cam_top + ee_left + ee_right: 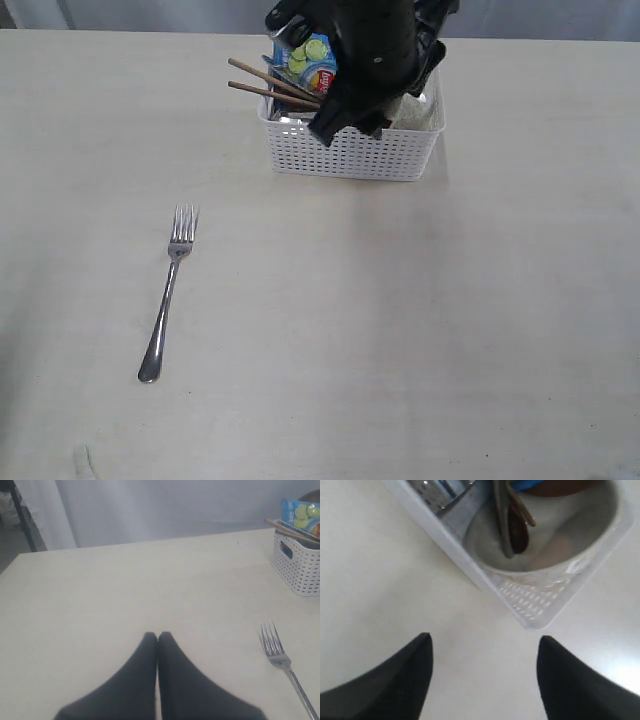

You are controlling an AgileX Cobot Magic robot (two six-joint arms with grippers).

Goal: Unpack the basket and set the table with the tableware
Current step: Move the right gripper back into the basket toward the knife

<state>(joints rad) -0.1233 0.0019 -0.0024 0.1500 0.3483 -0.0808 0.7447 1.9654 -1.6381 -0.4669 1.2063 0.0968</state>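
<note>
The white basket (350,152) stands at the back of the table (420,330), with two wooden chopsticks (268,82) sticking out over its left rim. My right gripper (485,645) is open and empty, hanging over bare table just outside the basket wall (465,555). Inside, I see the white bowl (570,535) with the reddish-brown wooden spoon (519,532) lying in it, and something of shiny steel (437,492) beside it. The steel fork (168,295) lies on the table at the left. My left gripper (158,636) is shut and empty, well above the table, with the fork (280,661) off to its right.
A blue chip bag (308,60) stands in the basket's back left corner. The right arm (375,55) hides much of the basket's contents in the exterior view. The basket (300,565) lies beyond the fork in the left wrist view.
</note>
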